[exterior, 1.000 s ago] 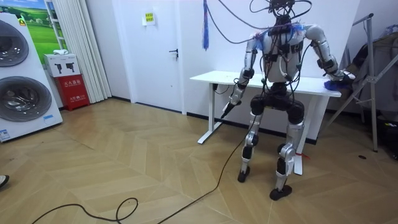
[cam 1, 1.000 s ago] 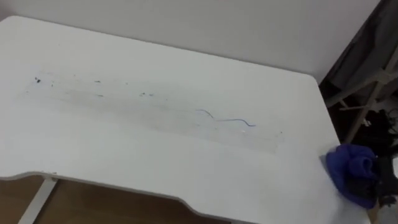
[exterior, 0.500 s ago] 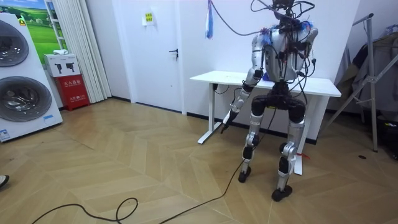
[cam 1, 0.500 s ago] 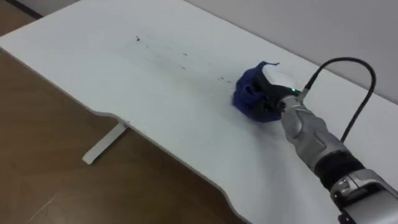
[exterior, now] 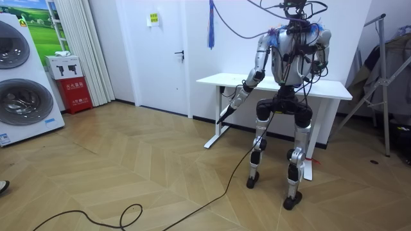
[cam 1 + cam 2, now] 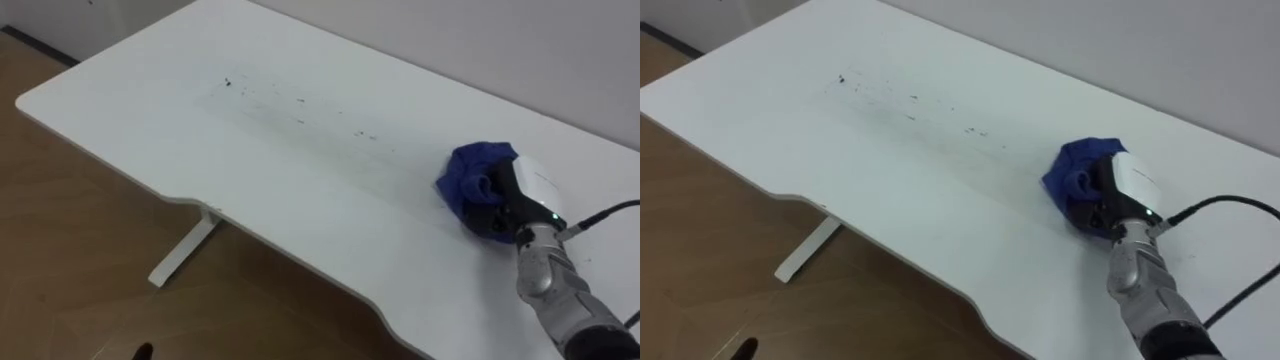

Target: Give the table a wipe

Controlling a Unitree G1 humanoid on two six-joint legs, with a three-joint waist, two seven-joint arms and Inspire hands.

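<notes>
The left hand (image 5: 227, 113) hangs by the table (image 5: 215, 79) at its end, grip open. Dark specks (image 6: 298, 103) dot the table's left part. Right of them the blue cloth (image 6: 468, 172) lies on it, the right hand (image 6: 518, 195) curled round it.

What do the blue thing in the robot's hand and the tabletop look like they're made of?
Blue cloth: soft fabric, possibly microfibre; it bunches in rumpled matte folds in the right hand. Table: a smooth white top, likely laminate or painted board; faint sheen, crisp thin edge, dark specks sitting on the surface.
</notes>
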